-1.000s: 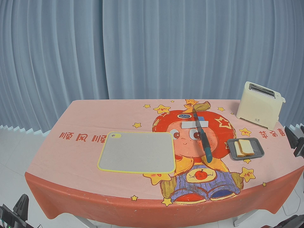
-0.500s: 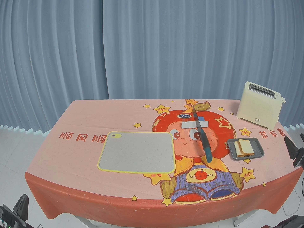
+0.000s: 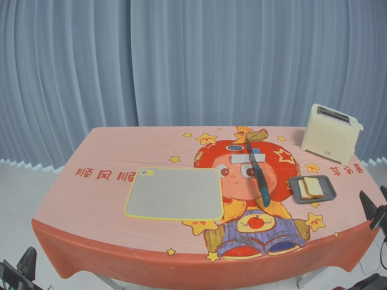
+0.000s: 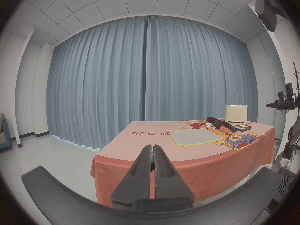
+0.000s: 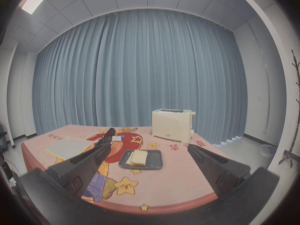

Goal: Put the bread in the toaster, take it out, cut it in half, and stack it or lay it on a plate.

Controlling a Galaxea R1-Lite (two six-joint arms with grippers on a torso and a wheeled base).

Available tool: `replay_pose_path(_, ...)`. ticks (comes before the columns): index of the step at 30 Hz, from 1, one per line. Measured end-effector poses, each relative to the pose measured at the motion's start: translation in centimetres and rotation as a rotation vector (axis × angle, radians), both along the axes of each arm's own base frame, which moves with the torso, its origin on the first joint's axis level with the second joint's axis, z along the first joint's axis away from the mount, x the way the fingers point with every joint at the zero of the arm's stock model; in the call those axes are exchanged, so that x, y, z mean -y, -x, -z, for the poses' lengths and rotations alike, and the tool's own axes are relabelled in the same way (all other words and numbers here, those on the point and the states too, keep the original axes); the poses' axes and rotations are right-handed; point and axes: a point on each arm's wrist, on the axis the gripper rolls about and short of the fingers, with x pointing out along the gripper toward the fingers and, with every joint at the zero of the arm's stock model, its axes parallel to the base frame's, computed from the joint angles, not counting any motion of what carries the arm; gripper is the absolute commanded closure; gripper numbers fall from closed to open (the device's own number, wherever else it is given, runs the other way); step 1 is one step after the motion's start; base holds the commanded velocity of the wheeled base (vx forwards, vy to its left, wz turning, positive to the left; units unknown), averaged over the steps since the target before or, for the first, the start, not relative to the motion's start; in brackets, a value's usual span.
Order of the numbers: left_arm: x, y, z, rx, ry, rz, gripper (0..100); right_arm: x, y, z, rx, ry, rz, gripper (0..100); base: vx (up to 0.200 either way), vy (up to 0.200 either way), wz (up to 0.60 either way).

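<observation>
Two bread slices (image 3: 311,187) (image 5: 137,157) lie on a grey tray (image 3: 330,191) (image 5: 157,163) at the table's right side. A cream toaster (image 3: 331,133) (image 5: 171,125) stands at the back right corner, its slots up. My right gripper (image 5: 149,152) (image 3: 377,205) hangs open off the table's right edge, short of the tray, nothing between its fingers. My left gripper (image 4: 152,160) is shut and empty, low off the table's near left corner (image 3: 18,268). A teal-handled knife (image 3: 258,175) lies mid-table.
A grey cutting board with a yellow rim (image 3: 175,193) (image 4: 194,136) lies left of the knife. A small white and blue block (image 3: 248,158) sits under the knife blade. Pink cartoon cloth (image 3: 105,150) covers the table; blue curtains hang behind.
My right gripper has dropped lower along the table's right edge, toward the near side. Nothing on the table has moved, and the left arm is still.
</observation>
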Motion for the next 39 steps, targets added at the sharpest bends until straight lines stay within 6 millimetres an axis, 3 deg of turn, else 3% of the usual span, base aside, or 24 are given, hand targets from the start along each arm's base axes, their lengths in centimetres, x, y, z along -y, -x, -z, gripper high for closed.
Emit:
replay_pose_path(7, 0.0, 0.0, 0.0, 0.0, 0.0, 0.0, 100, -0.5, 2.1, 0.9, -0.065, -0.013, -0.016, 0, 0.0, 0.0, 0.0)
replay_pose_path(14, 0.0, 0.0, 0.0, 0.0, 0.0, 0.0, 100, -0.8, 3.6, 0.0, -0.023, -0.004, -0.033, 0, 0.0, 0.0, 0.0)
replay_pose_path(24, 0.0, 0.0, 0.0, 0.0, 0.0, 0.0, 100, -1.0, 4.2, -0.1, 0.022, 0.004, -0.052, 0, 0.0, 0.0, 0.0)
replay_pose_path(39, 0.0, 0.0, 0.0, 0.0, 0.0, 0.0, 100, -1.2, 5.4, 1.4, -0.032, 0.022, -0.091, 0, 0.0, 0.0, 0.0)
